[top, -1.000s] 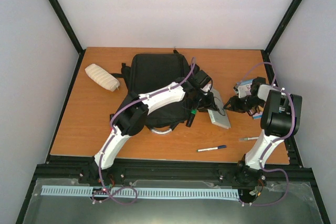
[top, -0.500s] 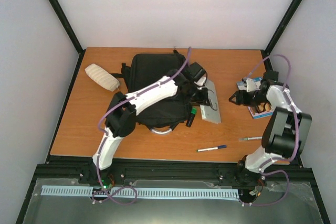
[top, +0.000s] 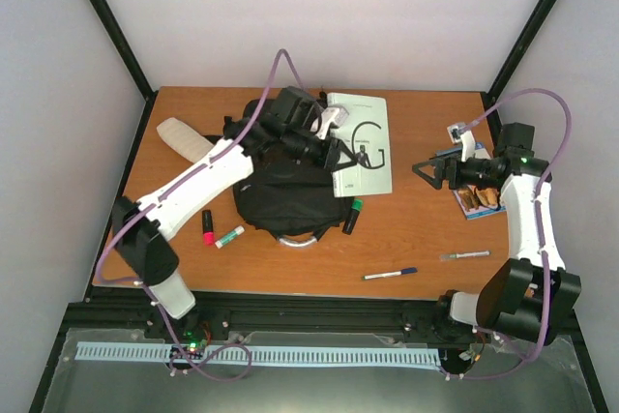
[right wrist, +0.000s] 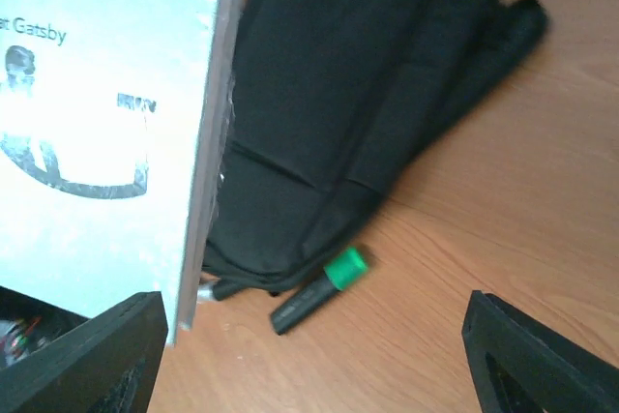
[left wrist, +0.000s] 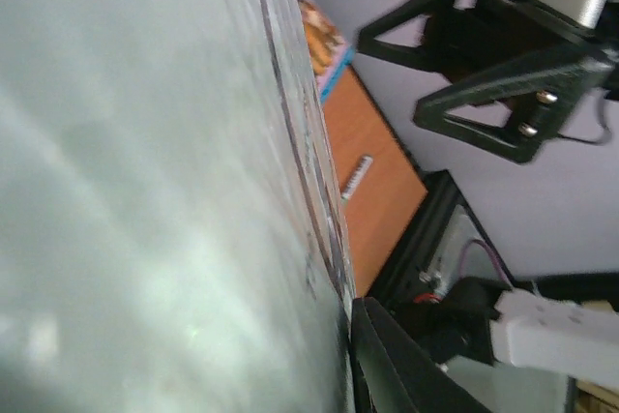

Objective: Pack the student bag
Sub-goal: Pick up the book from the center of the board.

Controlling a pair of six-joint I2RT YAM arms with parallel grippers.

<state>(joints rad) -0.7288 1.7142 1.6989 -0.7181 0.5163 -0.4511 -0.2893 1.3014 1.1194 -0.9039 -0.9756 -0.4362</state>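
Note:
The student bag [top: 282,192] is a black backpack lying flat mid-table; its fabric also shows in the right wrist view [right wrist: 358,94]. My left gripper [top: 336,152] reaches over the bag's far right corner and is shut on the left edge of a pale book [top: 366,140], held tilted above the bag and table. In the left wrist view the book's cover [left wrist: 145,191] fills the left side, with one dark finger [left wrist: 397,369] against its edge. My right gripper [top: 431,171] hangs open to the right, nothing between its fingers [right wrist: 87,355]; the book [right wrist: 97,94] stands at its left.
A green-capped highlighter [top: 353,214] lies by the bag's right edge [right wrist: 319,292]. A red highlighter [top: 207,227] and a white marker [top: 230,236] lie left of the bag. Cream pouch [top: 184,138] far left. Two pens [top: 390,274] [top: 464,255] near the front. A colourful booklet [top: 479,200] lies right.
The left arm lifted the book off the table and swung it toward the far side. The right gripper opened and rose.

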